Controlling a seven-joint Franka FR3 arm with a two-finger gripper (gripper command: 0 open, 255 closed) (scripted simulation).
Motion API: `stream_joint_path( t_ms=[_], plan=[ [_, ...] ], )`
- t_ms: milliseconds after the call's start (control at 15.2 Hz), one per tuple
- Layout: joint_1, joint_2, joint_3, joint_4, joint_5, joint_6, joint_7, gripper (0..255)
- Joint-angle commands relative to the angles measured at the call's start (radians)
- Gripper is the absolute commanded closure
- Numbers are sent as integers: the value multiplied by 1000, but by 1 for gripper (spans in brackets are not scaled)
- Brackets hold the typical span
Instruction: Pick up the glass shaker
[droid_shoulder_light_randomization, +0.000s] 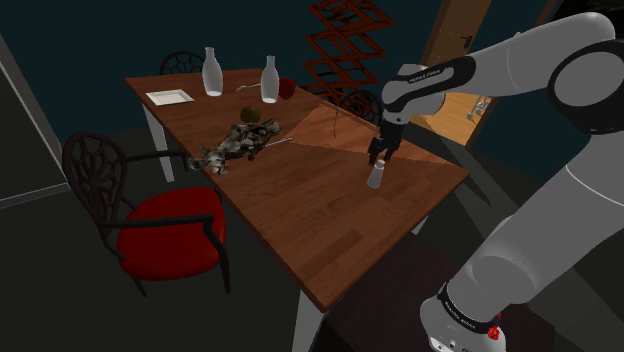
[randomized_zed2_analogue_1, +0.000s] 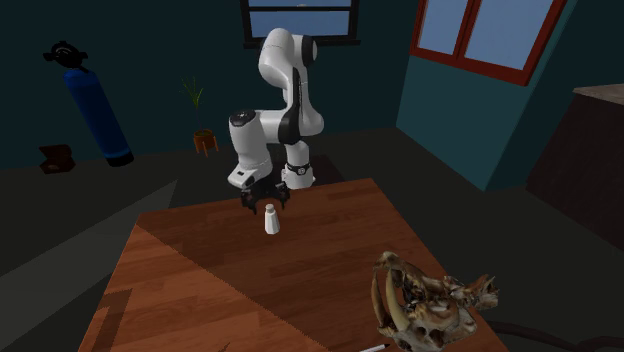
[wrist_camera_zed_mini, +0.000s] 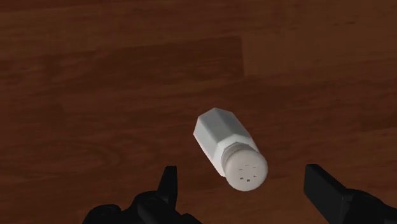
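Two black fingers (wrist_camera_zed_mini: 167, 186) of the claw (wrist_camera_zed_mini: 242, 175) stand apart, with the shaker (wrist_camera_zed_mini: 230, 149) between them and touched by neither. The shaker is white, with a faceted body and a round cap pierced by small holes, and it stands upright on the brown wooden worktop (wrist_camera_zed_mini: 95, 63). In the shoulder view the claw (droid_shoulder_light_randomization: 381, 157) hangs just above the shaker (droid_shoulder_light_randomization: 375, 178), which sits near the worktop's (droid_shoulder_light_randomization: 300, 225) right-hand edge, well apart from everything else there. Farther along the worktop lies an animal skull (droid_shoulder_light_randomization: 238, 138), and beyond it stand two pale bottles (droid_shoulder_light_randomization: 212, 72) (droid_shoulder_light_randomization: 268, 80), with a white tray (droid_shoulder_light_randomization: 169, 97) near the far corner. A chair (droid_shoulder_light_randomization: 150, 225) with a red seat stands at the side of the worktop towards the shoulder view's left. In the second exterior view the claw (randomized_zed2_analogue_1: 264, 204) points straight down over the shaker (randomized_zed2_analogue_1: 270, 221), its fingertips level with the cap, at the worktop's (randomized_zed2_analogue_1: 200, 290) end nearest the arm; the skull (randomized_zed2_analogue_1: 430, 305) lies close to that view's lower right. Behind the arm are a blue cylinder (randomized_zed2_analogue_1: 95, 110) and a potted plant (randomized_zed2_analogue_1: 203, 135).
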Motion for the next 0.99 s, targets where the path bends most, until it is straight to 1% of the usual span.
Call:
stream_joint_path(
  t_ms=[0, 66, 132, 726, 924],
  plan=[
    [0, 12, -1, -11, 6, 23, -6, 0],
    [0, 12, -1, -11, 6, 23, -6, 0],
    [0, 13, -1, -12, 6, 24, -6, 255],
    [0, 12, -1, -11, 6, 23, -6, 255],
    [0, -9, 1, 10, -5, -18, 4, 255]
  ],
)
